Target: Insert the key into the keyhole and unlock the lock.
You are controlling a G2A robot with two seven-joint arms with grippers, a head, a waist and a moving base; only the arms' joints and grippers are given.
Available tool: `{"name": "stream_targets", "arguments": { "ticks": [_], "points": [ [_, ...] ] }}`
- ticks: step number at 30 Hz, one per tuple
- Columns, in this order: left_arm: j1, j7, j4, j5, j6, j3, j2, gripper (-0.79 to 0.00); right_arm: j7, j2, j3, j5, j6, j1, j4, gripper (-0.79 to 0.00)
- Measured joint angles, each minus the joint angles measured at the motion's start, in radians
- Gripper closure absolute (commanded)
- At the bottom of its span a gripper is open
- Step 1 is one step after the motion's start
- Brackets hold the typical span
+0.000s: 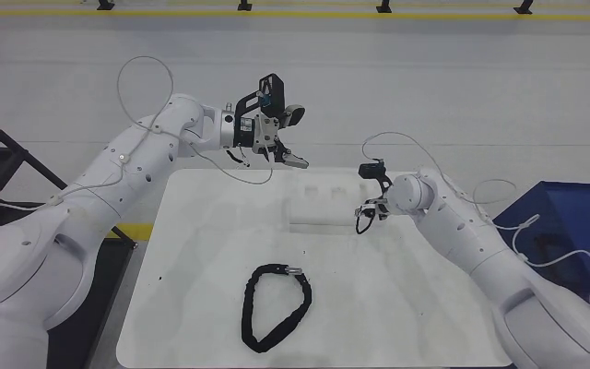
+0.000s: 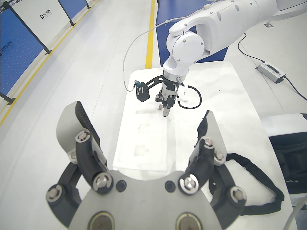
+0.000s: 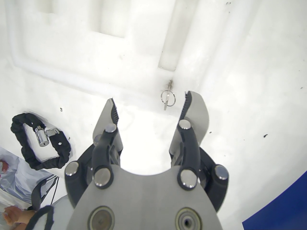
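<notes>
Top view: a white table (image 1: 415,314) carries a white foam block (image 1: 323,210) near its far middle. A black-sleeved chain lock (image 1: 275,306) lies in a closed loop on the near half, well apart from the block. The left gripper (image 1: 297,160) hangs over the table's far edge, beyond the block's left end. The right gripper (image 1: 361,217) is low at the block's right end.

The left wrist view shows the left gripper (image 2: 144,123) spread wide and holding nothing. Under it is the foam block (image 2: 153,144) with its rectangular recesses. The right gripper (image 2: 165,110) is at the block's far end. Part of the chain lock (image 2: 259,187) curves on the table (image 2: 227,111) beside one of the left gripper's fingers. A blue cabinet (image 2: 177,13) stands on the floor past the table.

In the right wrist view the right gripper (image 3: 151,106) is also spread apart and grips nothing. The key (image 3: 167,99), a small metal key on a wire ring, is set in the foam block (image 3: 72,60) near its edge. It sits just ahead of the gap between the fingertips (image 3: 191,104), nearer one of them, and neither touches it. The chain lock (image 3: 36,159) lies off to the side, well apart from the key. Its silver lock cylinder (image 3: 42,138) joins the two ends of the loop.
</notes>
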Motion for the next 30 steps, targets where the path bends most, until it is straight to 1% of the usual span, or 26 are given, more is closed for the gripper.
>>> {"name": "stream_targets", "arguments": {
  "ticks": [4,8,16,18,22,26,30],
  "points": [
    [0.0,0.0,0.0,0.0,0.0,0.0,0.0,-0.785,0.007,-0.013,-0.005,-0.015,0.015,0.004,0.016,-0.259],
    [0.0,0.0,0.0,0.0,0.0,0.0,0.0,-0.785,0.004,-0.026,-0.01,-0.033,0.027,0.01,0.038,-0.206],
    [0.0,0.0,0.0,0.0,0.0,0.0,0.0,-0.785,0.006,-0.058,-0.012,-0.04,0.04,0.02,0.107,-0.151],
    [0.0,0.0,0.0,0.0,0.0,0.0,0.0,-0.785,-0.001,-0.065,-0.011,-0.037,0.039,0.021,0.124,-0.095],
    [0.0,0.0,0.0,0.0,0.0,0.0,0.0,-0.785,-0.021,-0.082,-0.008,-0.03,0.043,0.023,0.158,-0.022],
    [0.0,0.0,0.0,0.0,0.0,0.0,0.0,-0.785,-0.026,-0.099,-0.015,-0.046,0.061,0.026,0.187,0.0],
    [0.0,0.0,0.0,0.0,0.0,0.0,0.0,-0.785,-0.031,-0.114,-0.012,-0.04,0.053,0.03,0.218,0.0]
  ]
}}
